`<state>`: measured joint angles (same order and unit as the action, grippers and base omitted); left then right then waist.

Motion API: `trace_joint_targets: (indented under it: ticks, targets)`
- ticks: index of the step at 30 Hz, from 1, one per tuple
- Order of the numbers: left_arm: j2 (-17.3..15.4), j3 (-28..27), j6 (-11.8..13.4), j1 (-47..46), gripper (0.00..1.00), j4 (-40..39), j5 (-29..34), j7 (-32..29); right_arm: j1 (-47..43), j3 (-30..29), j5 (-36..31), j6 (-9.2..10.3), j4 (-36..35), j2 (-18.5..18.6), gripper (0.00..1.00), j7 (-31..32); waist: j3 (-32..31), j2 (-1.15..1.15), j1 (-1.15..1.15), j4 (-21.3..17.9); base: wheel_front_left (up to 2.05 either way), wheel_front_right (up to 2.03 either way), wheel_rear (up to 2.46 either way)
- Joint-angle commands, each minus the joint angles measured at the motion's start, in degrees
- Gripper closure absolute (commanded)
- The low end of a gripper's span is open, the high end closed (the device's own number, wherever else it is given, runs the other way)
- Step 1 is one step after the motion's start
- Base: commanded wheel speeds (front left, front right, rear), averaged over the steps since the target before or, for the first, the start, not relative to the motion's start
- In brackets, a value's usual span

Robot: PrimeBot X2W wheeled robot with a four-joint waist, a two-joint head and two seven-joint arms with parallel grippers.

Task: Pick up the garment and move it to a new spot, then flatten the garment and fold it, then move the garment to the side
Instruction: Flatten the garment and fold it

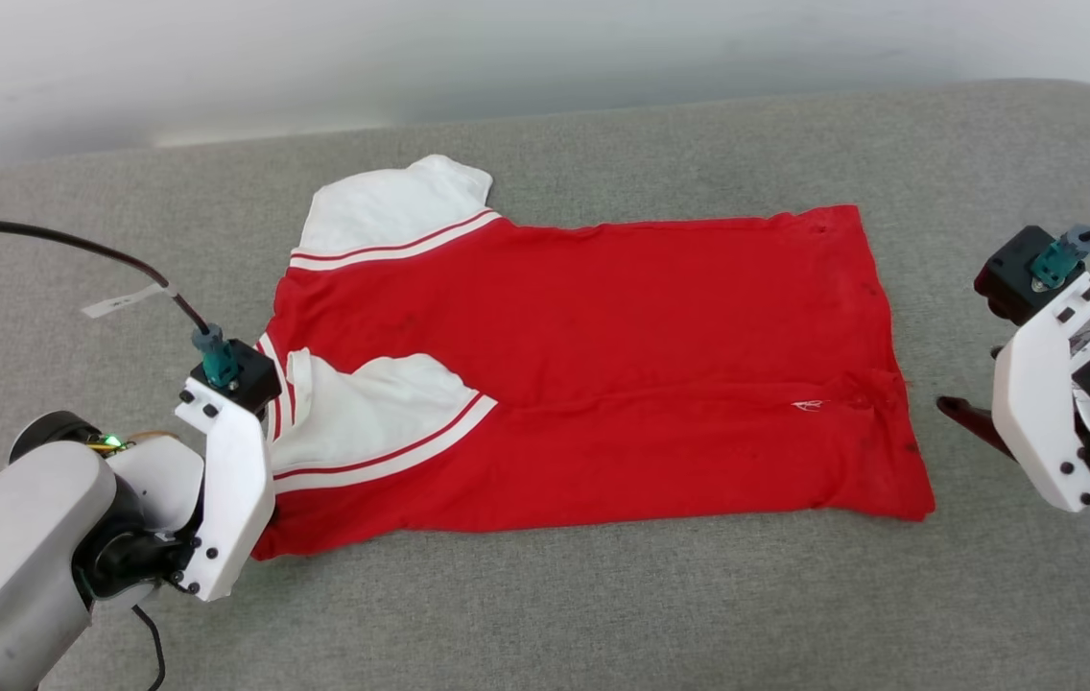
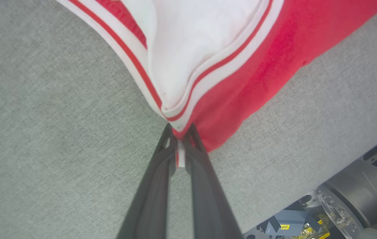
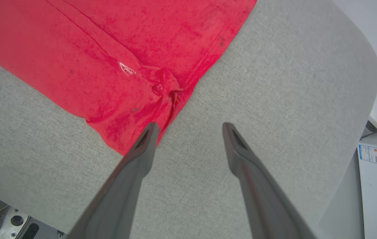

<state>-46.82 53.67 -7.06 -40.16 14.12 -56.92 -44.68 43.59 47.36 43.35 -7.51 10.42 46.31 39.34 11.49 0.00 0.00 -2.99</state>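
Garment: the garment (image 1: 583, 374) lies spread flat at the centre of the grey padded surface (image 1: 603, 614), its length running from 9 to 3 o'clock in the head view, plain red side up.
Fold so far: the near white sleeve (image 1: 372, 413) is turned in over the red body, and a lengthwise edge runs along the middle. I judge that only the near long side is folded in.
Far sleeve: the other white sleeve (image 1: 391, 206) juts out at 11 o'clock, not tucked in.
Left to do: by my reading, folding in the far long side, a crosswise fold end to end, then the move to the side.
Left gripper: the left gripper (image 2: 181, 134) sits at the garment's 8 o'clock end. Its jaws are pinched onto the striped trim (image 2: 148, 86) at the folded corner, with a sliver of cloth between them.
Right gripper: the right gripper (image 3: 190, 132) is at the garment's 3 o'clock, with its jaws spread wide and holding nothing.
Hem and jaws: in the right wrist view one fingertip (image 3: 148, 132) is at the hem's edge, and the other is over bare padding.
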Motion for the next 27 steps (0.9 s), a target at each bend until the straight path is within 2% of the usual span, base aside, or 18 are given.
trace_joint_targets:
  ticks: [1, 4, 8, 17, 19, 22, 27]
  targets:
    - [-0.55, 0.0, -0.08, -0.78, 1.0, -1.16, 0.15, 0.24, 1.61, 1.92, 2.0, 0.04, -0.19, 1.27, 0.0, 2.85, 0.53, 0.0, 0.0, 0.41, 0.0, 0.0, 0.0]
    - [-0.67, -0.44, -0.06, -1.6, 1.0, -2.75, 0.33, 0.6, 2.08, 3.84, 4.52, 0.04, 1.93, 1.52, 0.0, 4.68, 1.54, 0.0, 0.0, 1.01, 0.0, 0.0, 0.0]
    - [-0.52, -0.38, 0.36, -1.67, 1.0, -4.05, 0.83, 0.88, -0.05, 5.47, 7.7, 0.04, 6.23, -1.28, 0.0, 4.96, 3.07, 0.0, 0.0, 1.66, 0.0, 0.0, 0.0]
    - [-0.58, -0.24, 1.03, -0.94, 1.0, -5.15, 0.78, 1.57, -4.27, 8.63, 9.98, 0.03, 16.23, -9.42, 0.0, 0.5, 4.99, 0.0, 0.0, 1.89, 0.0, 0.0, 0.0]
    - [-0.67, -0.23, 1.07, -0.18, 1.0, -4.88, 0.57, 1.79, -3.47, 8.74, 10.56, 0.03, 16.46, -9.95, 1.0, -0.85, 4.49, 0.0, 0.0, 1.66, 0.0, 0.0, 0.0]
    - [-0.93, -0.62, 1.44, 0.73, 1.0, -4.66, -0.11, 2.64, -1.53, 8.3, 10.92, 0.02, 15.36, -8.45, 1.0, -3.49, 2.95, 0.0, 0.0, 1.41, 0.0, 0.0, 0.0]
    - [-2.39, -0.7, 1.58, 2.9, 1.0, -6.75, -0.96, 3.51, -1.12, 8.11, 13.01, 0.04, 11.25, -3.79, 1.0, -6.25, -0.31, 0.0, 0.0, 1.28, 0.0, 0.0, 0.0]
